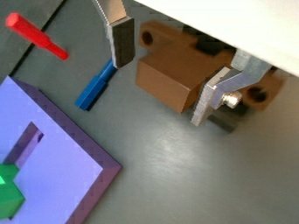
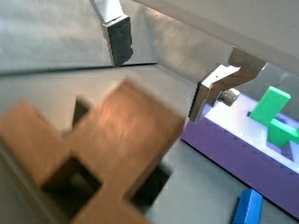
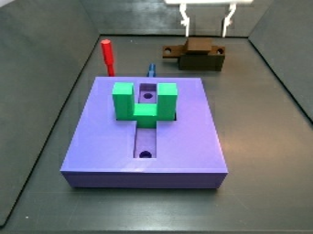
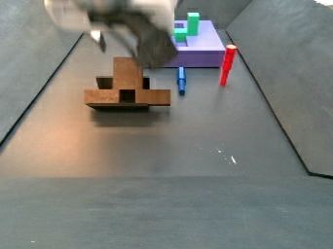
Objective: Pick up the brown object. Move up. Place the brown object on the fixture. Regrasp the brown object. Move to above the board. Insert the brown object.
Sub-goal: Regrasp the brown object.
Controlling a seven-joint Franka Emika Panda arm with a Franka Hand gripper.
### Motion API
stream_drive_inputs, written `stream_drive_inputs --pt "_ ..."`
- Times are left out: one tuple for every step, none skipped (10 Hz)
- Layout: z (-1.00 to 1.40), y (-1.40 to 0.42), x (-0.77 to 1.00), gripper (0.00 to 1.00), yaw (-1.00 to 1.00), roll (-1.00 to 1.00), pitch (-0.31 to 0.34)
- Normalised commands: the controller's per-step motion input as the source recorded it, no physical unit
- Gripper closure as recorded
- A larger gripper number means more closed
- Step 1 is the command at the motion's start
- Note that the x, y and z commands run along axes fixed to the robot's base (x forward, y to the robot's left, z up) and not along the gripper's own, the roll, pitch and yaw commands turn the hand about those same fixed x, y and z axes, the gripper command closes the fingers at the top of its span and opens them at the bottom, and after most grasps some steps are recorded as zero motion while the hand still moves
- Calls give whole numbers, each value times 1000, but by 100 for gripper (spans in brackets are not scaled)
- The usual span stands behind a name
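In a wrist view, the tool is seen with its two silver fingers spread apart, and nothing is held between them. The brown object is seen below the tool, lying on the dark holder, the fixture (only a small dark bit of it peeks out). A blue stick lies on the grey surface close by. A red peg is seen a bit farther off. A corner of the purple board is shown, with a bit of the green block on it.

In the next wrist view, the tool is again seen open and empty. The brown object fills much of the picture, and it looks blurry. Dark gaps of the fixture are seen under it. The board, the green block and the end of the blue stick are also shown.

In a side view, the tool hangs at the far end, just above the brown object. The brown object rests on the fixture. The board lies in the middle, nearer, with the green block on its far half. The red peg stands to the left of the fixture, and the blue stick lies between them.

In the next side view, the tool is a blur above the brown object. The fixture holds it up. The red peg stands to the right, the blue stick lies beside it, and the board is far behind.
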Motion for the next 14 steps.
stream_drive_inputs --pt "349 -117 -37 0 111 1000 -366" --pt "289 -89 -54 0 109 1000 -349" --pt "186 -51 -37 0 114 1000 -349" --pt "83 -6 -26 0 114 1000 -340" --pt "11 0 0 0 231 1000 -134" --pt "57 0 420 0 271 1000 0" --pt "54 0 474 0 226 1000 0" --pt "51 0 457 0 229 1000 0" --pt "51 0 429 0 237 1000 34" --pt "51 0 383 0 240 1000 86" --pt "60 0 346 0 237 1000 123" --pt "69 0 297 0 231 1000 174" --pt "91 0 217 0 223 1000 249" --pt "111 -3 106 0 211 1000 354"
